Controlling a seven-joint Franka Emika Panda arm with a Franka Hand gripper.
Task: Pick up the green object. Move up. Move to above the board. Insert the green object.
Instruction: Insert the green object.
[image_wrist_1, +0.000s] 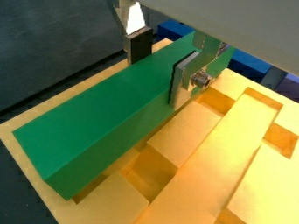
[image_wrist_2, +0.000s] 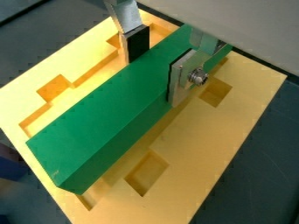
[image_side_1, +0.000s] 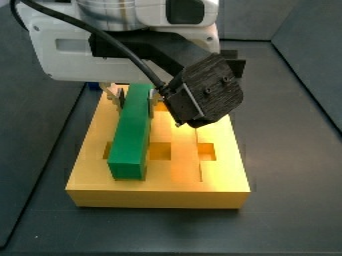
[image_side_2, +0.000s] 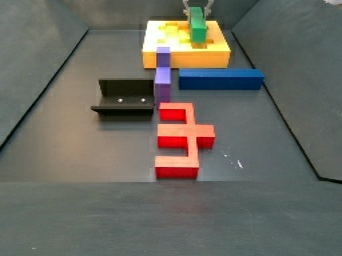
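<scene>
The gripper (image_wrist_2: 158, 59) clamps the green bar (image_wrist_2: 111, 118) near its middle between its fingers (image_wrist_2: 184, 77), over the board (image_wrist_2: 233, 122).

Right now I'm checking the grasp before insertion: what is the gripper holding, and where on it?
The gripper is shut on the green bar, its silver fingers clamping the long sides near the middle, above the yellow-orange board.

The long, matte bright green rectangular bar (image_wrist_2: 111, 118) is lying lengthwise across the thick yellow-orange grooved board (image_wrist_2: 239, 122), over its square holes. The two-finger gripper (image_wrist_2: 158, 59) is clamping the bar's sides, silver finger plates (image_wrist_2: 184, 77) pressing against it.
</scene>
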